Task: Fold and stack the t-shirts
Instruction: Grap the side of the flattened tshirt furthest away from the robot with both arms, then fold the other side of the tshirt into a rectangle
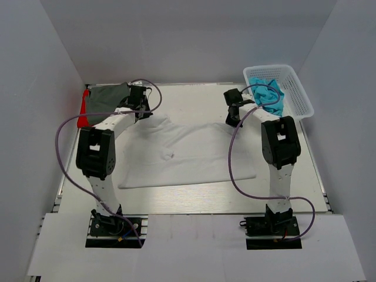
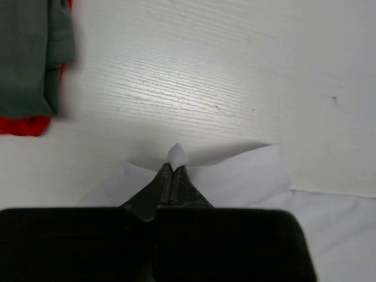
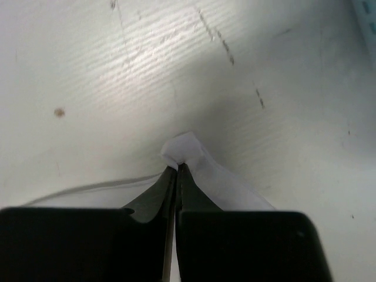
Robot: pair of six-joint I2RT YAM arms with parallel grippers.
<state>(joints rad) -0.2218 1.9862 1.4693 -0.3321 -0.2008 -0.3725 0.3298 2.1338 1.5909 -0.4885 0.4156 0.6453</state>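
Mid-table: white cloth t-shirt spread flat, far corners hidden under wrists. left gripper, right gripper: jaws pinched tight on white fabric tufts. Far left: red cloth shirt mostly buried beneath dark grey cloth shirt.

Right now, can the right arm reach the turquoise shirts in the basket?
Probably not yet. The basket stands close by with its top open, so the way looks free. But the right tool is shut on a corner of the white t-shirt and must release it first.
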